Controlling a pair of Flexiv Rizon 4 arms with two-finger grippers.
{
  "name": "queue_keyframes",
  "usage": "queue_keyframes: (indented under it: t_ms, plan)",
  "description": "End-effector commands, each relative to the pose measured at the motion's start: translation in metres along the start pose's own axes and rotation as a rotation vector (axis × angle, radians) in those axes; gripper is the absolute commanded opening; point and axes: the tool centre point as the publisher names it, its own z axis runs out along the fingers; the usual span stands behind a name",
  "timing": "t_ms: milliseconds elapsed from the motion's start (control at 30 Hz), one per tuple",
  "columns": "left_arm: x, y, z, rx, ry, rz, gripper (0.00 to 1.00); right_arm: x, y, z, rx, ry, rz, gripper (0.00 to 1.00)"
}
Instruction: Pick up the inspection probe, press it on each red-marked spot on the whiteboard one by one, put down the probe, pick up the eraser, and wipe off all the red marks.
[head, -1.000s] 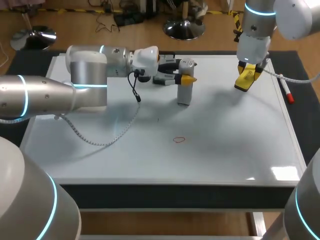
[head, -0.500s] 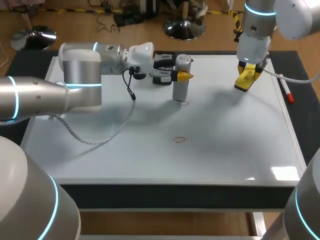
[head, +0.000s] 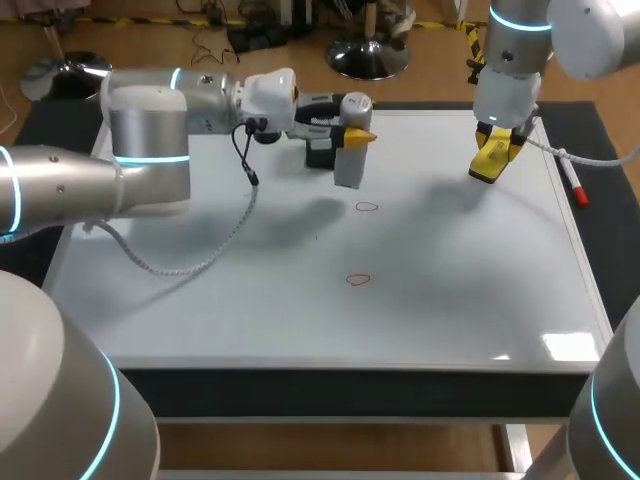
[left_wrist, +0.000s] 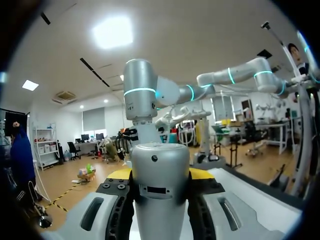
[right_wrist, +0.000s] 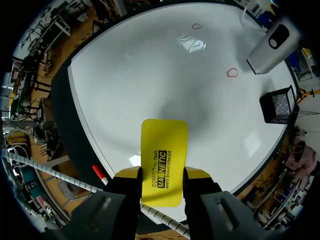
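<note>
The whiteboard (head: 450, 300) covers nearly the whole surface, plain white with a thin pale frame. Our left arm (head: 150, 150) comes in low across its far left part, and our right arm (head: 510, 70) hangs over the far right corner.

The left claw (head: 352, 135) is clamped on the inspection probe (head: 349, 150), with a yellow tip pressed to each side just below the cap. The probe is a smooth silver-grey cylinder with a rounded top, held upright over the far middle of the board. Its lower end looks lifted off the white, as its shadow lies apart from it. In the left wrist view its grey body (left_wrist: 160, 190) shows a small dark dot and a dark slot between the fingers.

The right claw (head: 497, 150) is closed on the eraser (head: 490, 160), a flat, bright yellow block with rounded corners and black print. It sticks out ahead of the fingers and is held clear of the board.

A black mesh basket (right_wrist: 278, 103) stands by the board's far edge, near the probe. A white marker pen (head: 574, 186) with a red cap lies just off the right edge.

One thin red ring (head: 366, 207) sits near the probe, on its near side. A second red ring (head: 358, 280) lies closer to us, around the middle.
</note>
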Motion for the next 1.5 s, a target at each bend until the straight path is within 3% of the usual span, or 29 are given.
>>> queue_keyframes:
  t_ms: [33, 500, 733, 1233, 1500]
  plan:
    - [-0.011, -0.018, -0.002, -0.019, 0.017, 0.007, 0.00, 0.000, -0.001, -0.001, 0.000, 0.004, -0.002, 0.00]
    - [-0.064, -0.070, 0.012, 0.036, 0.044, 0.003, 0.00, 0.000, -0.001, -0.001, 0.000, 0.004, -0.002, 0.00]
    - [-0.095, -0.087, 0.028, 0.029, 0.076, -0.001, 0.00, 0.000, -0.001, -0.001, 0.000, 0.004, -0.002, 0.00]
    - [-0.152, -0.081, 0.043, 0.012, 0.074, -0.066, 0.00, 0.000, -0.001, -0.001, 0.000, 0.004, -0.002, 0.00]
    - [-0.169, -0.075, 0.043, 0.008, 0.080, -0.084, 0.00, 0.000, -0.001, -0.001, 0.000, 0.004, -0.002, 0.00]
